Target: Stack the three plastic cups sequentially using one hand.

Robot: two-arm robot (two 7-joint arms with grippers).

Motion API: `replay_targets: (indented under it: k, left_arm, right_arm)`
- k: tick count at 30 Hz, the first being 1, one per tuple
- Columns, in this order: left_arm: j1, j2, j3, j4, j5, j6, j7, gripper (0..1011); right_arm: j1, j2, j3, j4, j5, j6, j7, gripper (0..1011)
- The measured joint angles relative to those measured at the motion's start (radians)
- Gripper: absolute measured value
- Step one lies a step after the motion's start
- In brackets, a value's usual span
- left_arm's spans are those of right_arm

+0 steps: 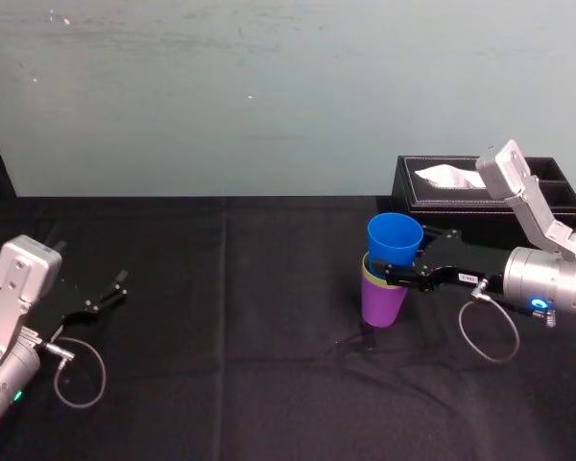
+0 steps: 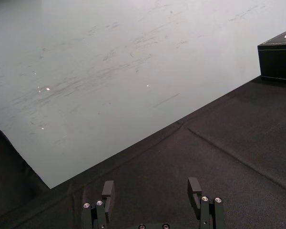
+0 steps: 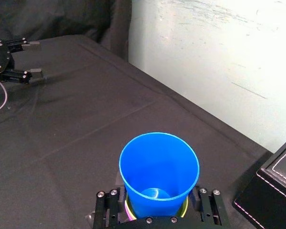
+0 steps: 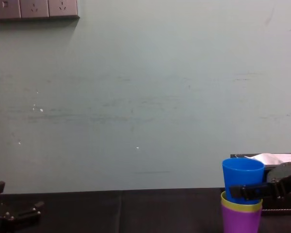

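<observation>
The right gripper (image 1: 403, 259) is opening around the blue cup (image 1: 394, 238), mouth up and axis near vertical, perhaps leaning slightly. It is nested in the yellow-green cup (image 1: 372, 277) and purple cup (image 1: 382, 305) near the tissue box (image 1: 432, 206). The left gripper (image 2: 151, 188) rests with fingers apart.

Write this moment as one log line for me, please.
right gripper: opening around blue cup, part-way into yellow-green cup | yellow-green cup: nested in purple cup | left gripper: open, parked at left
</observation>
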Motion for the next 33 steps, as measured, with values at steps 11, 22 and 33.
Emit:
replay_targets:
  k: [11, 22, 33]
  left_arm:
    - [0.000, 0.000, 0.000, 0.000, 0.000, 0.000, 0.000, 1000]
    - [0.000, 0.000, 0.000, 0.000, 0.000, 0.000, 0.000, 1000]
    - [0.000, 0.000, 0.000, 0.000, 0.000, 0.000, 0.000, 1000]
  right_arm:
    - [0.001, 0.000, 0.000, -0.001, 0.000, 0.001, 0.000, 1000]
    - [-0.034, 0.005, 0.033, -0.032, 0.014, -0.070, -0.008, 1000]
    - [-0.172, 0.018, 0.131, -0.126, 0.066, -0.217, -0.057, 1000]
